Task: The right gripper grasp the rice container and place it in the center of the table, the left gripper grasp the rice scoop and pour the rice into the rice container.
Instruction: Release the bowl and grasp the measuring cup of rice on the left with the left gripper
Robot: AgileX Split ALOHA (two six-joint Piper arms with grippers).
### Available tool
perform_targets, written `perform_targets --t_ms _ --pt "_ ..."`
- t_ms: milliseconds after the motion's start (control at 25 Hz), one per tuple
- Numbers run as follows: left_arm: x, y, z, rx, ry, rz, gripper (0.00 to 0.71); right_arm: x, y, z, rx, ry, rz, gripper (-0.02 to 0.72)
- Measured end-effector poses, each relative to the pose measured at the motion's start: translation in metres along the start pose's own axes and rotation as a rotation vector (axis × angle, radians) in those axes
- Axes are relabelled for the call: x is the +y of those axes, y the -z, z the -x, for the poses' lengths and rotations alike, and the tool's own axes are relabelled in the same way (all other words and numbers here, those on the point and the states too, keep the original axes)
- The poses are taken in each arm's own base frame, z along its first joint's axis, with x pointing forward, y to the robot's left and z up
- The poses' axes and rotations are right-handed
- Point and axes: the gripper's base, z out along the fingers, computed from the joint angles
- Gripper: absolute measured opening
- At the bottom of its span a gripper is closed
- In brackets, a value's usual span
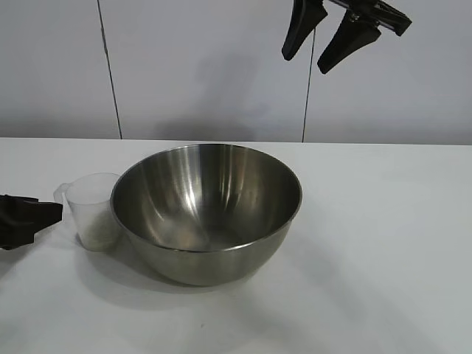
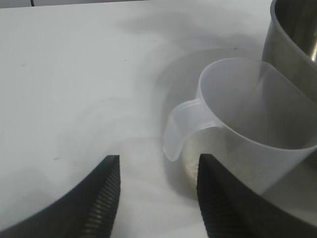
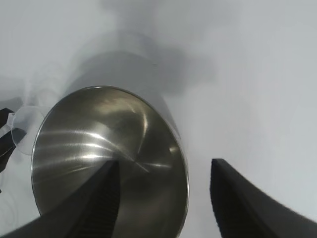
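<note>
While the white table [image 1: 383,243] runs back to a pale panelled wall [image 1: 206,66], each view adds its own:
Exterior: the rice container [image 1: 206,210] stands mid-table, the rice scoop [image 1: 94,210] touching its left side; the left gripper [image 1: 29,220] lies low beside the scoop, the right gripper [image 1: 322,46] hangs high, jaws apart, empty.
Left wrist: the left gripper [image 2: 158,198], jaws parted, flanks the scoop's handle [image 2: 178,126] without clamping; rice [image 2: 195,158] shows through the scoop's base.
Right wrist: the right gripper [image 3: 163,198] hovers above the container's bare inside [image 3: 104,153].
</note>
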Motion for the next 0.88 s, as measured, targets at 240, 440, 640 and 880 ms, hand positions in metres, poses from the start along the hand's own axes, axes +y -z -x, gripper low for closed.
perform_targets --t_ms 240,440,640,880 --pt "-0.001 -0.001 -0.004 0.011 0.005 -0.007 0.361 0.0 0.0 0.0 0.0 0.0 0.0 0.379" --pt "-0.001 -0.005 -0.025 0.074 0.049 -0.016 0.361 0.0 0.0 0.0 0.0 0.0 0.0 0.379" --pt "0.004 -0.011 -0.022 0.057 0.046 0.003 0.361 0.0 0.0 0.0 -0.001 0.0 0.0 0.379" --pt "0.007 -0.014 -0.019 0.043 0.061 0.005 0.361 0.0 0.0 0.001 -0.007 0.0 0.0 0.379"
